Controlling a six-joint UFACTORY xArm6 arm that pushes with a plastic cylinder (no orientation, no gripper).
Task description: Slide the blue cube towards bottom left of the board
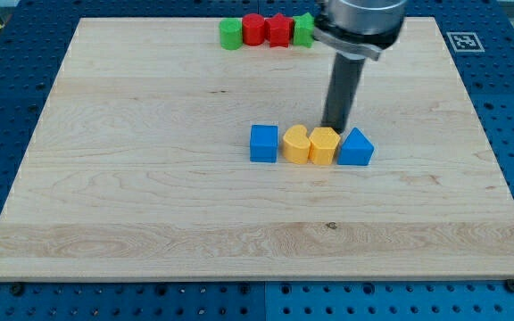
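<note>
Blue cube (263, 143), my tip (335, 127) w/ yellow blocks (310, 145).

Arm housing (361, 22) cut off by view's top. It hides part of right green block (302, 29); shape unclear. My tip (335, 127) sits partly behind yellow block (325, 145).

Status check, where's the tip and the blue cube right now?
My tip just above the yellow blocks, view's top side. Blue cube at row's left end, untouched. Path to bottom left open.
</note>
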